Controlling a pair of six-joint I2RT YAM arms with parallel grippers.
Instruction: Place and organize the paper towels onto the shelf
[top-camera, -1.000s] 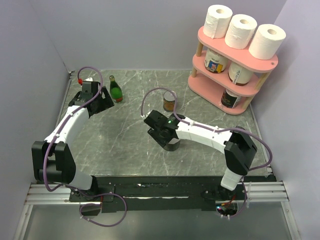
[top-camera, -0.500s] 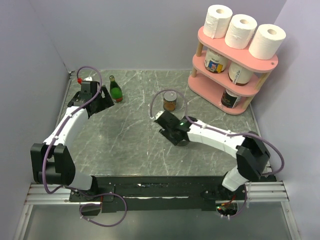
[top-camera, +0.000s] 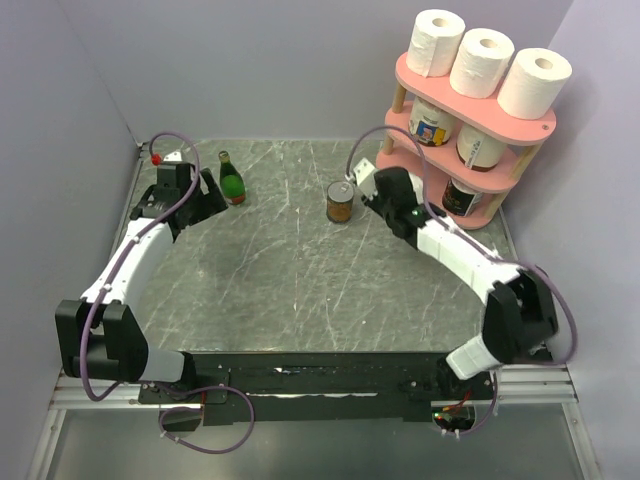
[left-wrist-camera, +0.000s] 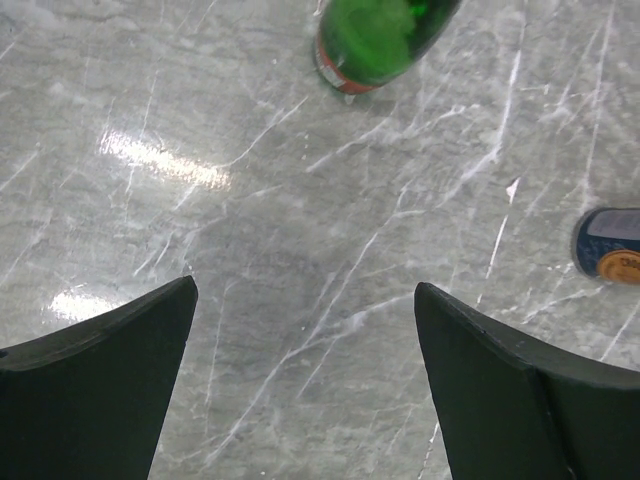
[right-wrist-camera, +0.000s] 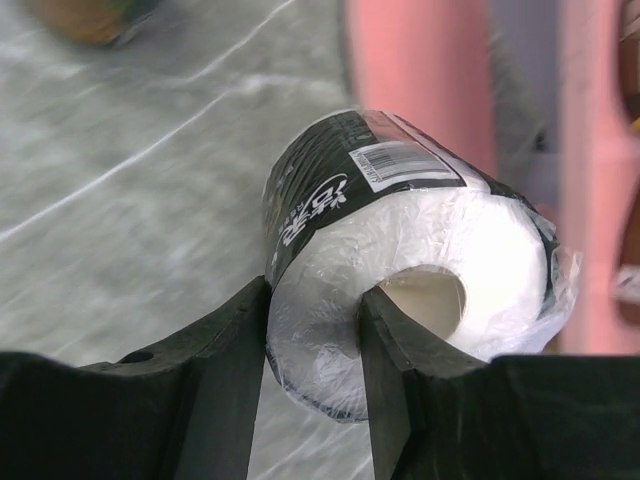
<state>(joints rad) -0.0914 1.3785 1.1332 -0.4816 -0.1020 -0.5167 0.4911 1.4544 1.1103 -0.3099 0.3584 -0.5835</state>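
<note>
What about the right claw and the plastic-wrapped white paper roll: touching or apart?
Touching. Right wrist view: the right claw pinches the paper roll, one finger inside its core.

We look down past the left gripper (left-wrist-camera: 305, 290) onto a grey, marble-patterned table (left-wrist-camera: 300, 200) streaked with thin white veins. Our two dark fingers (left-wrist-camera: 100, 390) rise from the bottom corners, one at the left and one at the right. They stand wide apart, with only the stone surface showing between them. At the top edge we see a green bottle (left-wrist-camera: 378, 38) with a red band low on its body; the frame cuts off the rest of it. At the right edge sits a small can (left-wrist-camera: 612, 246) — blue with an orange patch — partly out of view and well apart from the bottle. Two bright patches of glare lie on the table at the left.
</note>
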